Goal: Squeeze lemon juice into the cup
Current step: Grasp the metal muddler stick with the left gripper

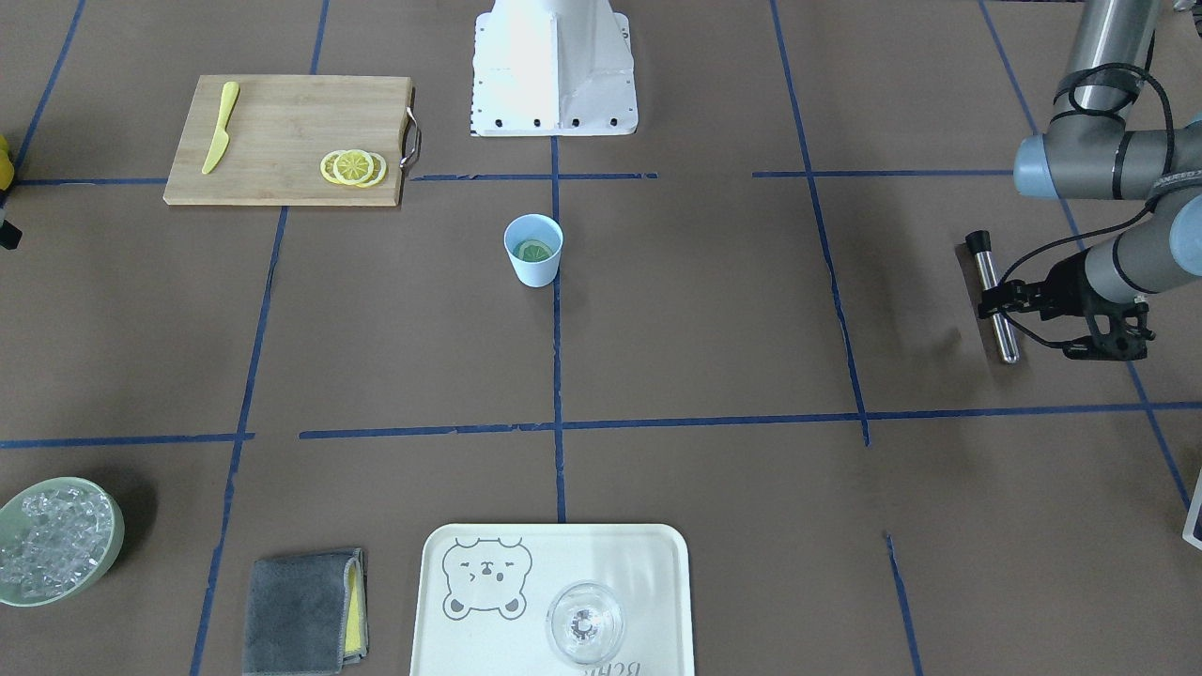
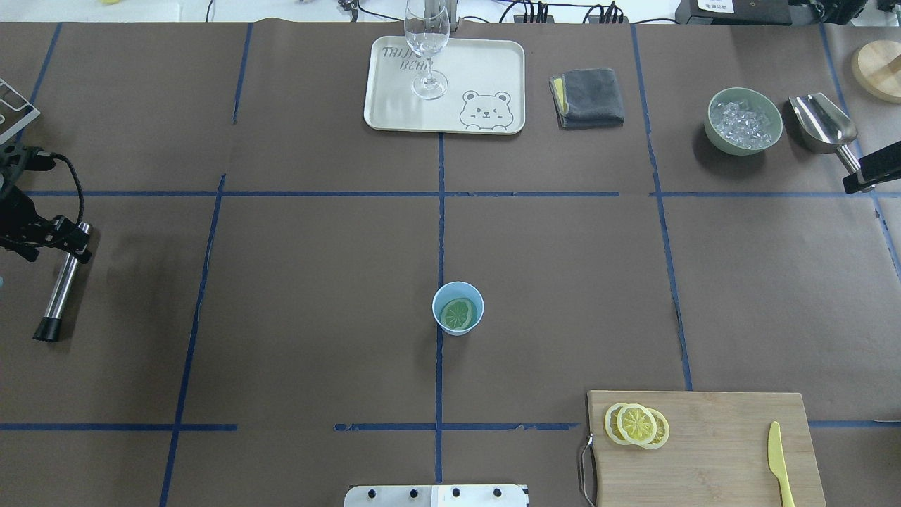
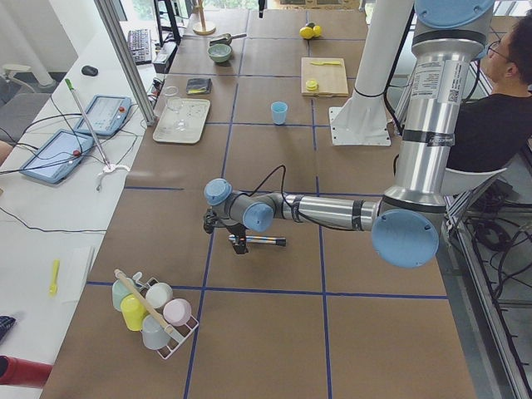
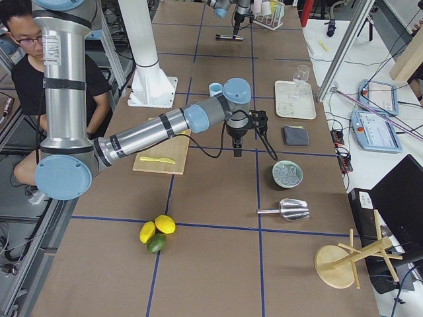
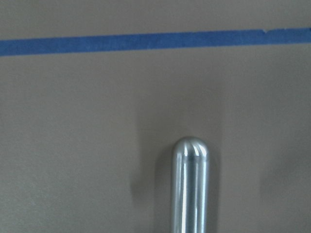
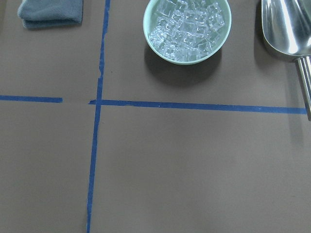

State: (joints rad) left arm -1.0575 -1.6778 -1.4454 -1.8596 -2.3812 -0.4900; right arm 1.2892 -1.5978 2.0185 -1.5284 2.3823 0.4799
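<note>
The light-blue cup [image 2: 457, 322] [image 1: 533, 268] stands at the table's middle with one lime slice [image 2: 458, 313] [image 1: 535, 251] lying inside it. Three lemon slices [image 2: 636, 424] [image 1: 354, 168] overlap on the wooden cutting board [image 2: 718, 451]. My left gripper [image 2: 74, 243] [image 1: 997, 305] is far from the cup, at the silver end of a metal rod [image 2: 62, 285] [image 5: 189, 189] with a black cap. It does not grip the rod. My right gripper [image 2: 849, 186] hangs at the far right near the ice bowl. Its jaws are open.
A yellow plastic knife [image 2: 778, 465] lies on the board. At the far side are a bear tray [image 2: 394, 105] with a clear glass [image 2: 427, 42], a grey cloth [image 2: 588, 97], a green bowl of ice [image 2: 745, 148] and a metal scoop [image 2: 822, 123].
</note>
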